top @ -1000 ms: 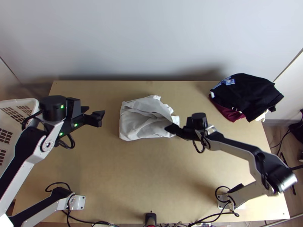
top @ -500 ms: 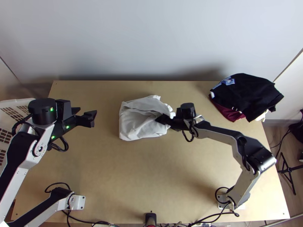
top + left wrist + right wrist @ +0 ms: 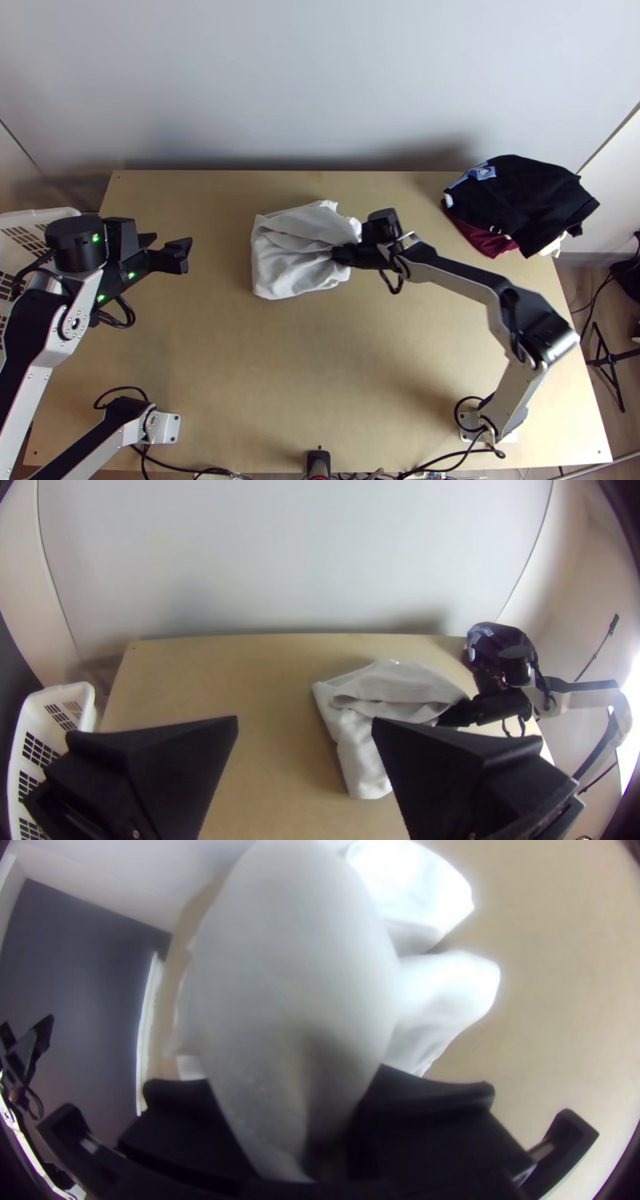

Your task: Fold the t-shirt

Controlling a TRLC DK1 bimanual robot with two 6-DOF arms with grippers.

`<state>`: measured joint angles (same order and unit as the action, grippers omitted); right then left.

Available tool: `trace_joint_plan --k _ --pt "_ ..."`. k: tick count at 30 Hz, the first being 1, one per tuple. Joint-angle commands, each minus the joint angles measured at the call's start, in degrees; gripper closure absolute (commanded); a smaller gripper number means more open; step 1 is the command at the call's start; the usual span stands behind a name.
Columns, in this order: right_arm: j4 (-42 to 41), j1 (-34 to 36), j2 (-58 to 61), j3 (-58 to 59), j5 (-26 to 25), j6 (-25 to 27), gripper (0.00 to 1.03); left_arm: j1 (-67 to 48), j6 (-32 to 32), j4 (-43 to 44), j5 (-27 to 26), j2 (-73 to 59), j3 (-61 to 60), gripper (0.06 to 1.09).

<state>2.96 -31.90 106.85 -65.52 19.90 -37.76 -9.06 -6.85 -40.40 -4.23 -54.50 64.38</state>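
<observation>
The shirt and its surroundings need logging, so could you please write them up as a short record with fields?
shirt: white, on the table, creased and partly bunched
right gripper: at the shirt's side toward the right arm; gripping the cloth
left gripper: open, away from the shirt
pile: black and dark red clothes, table's far right corner
basket: white, beyond the table's left edge

Black clothing [image 3: 524, 196] over maroon garment [image 3: 477, 232], far right on table [image 3: 320, 376]; white slotted basket [image 3: 75, 693] beside left edge.
</observation>
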Motion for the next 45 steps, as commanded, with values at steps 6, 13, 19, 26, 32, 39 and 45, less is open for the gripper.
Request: trace_joint_plan --k 6,13,19,26,32,39,45 --pt "5.92 14.59 -17.99 -4.44 -4.17 11.30 1.00 3.52 0.70 -0.38 -0.25 1.59 -3.03 0.11" --pt "12.68 24.17 -18.17 -19.56 -6.72 19.48 1.00 3.61 -0.18 2.43 -0.34 2.03 -5.93 0.11" --pt "15.58 28.91 -16.14 -29.14 -9.00 18.60 1.00 3.96 -0.35 5.33 -0.34 2.03 -5.14 0.11" --pt "9.26 37.88 -14.39 -29.49 -9.71 17.54 1.00 5.98 -0.35 5.51 -0.60 2.03 -5.58 0.11" --pt "8.82 45.79 -7.71 -35.21 -9.62 17.89 1.00 5.81 -0.88 6.21 -1.22 2.03 -6.55 0.11" --pt "8.55 51.68 -1.64 -36.17 -9.62 21.50 1.00 4.49 -3.87 6.74 -1.92 2.12 -7.25 0.11" --pt "3.63 53.26 1.52 -29.23 -9.62 24.93 1.00 4.40 -4.75 8.06 -1.92 2.38 -9.89 0.11"
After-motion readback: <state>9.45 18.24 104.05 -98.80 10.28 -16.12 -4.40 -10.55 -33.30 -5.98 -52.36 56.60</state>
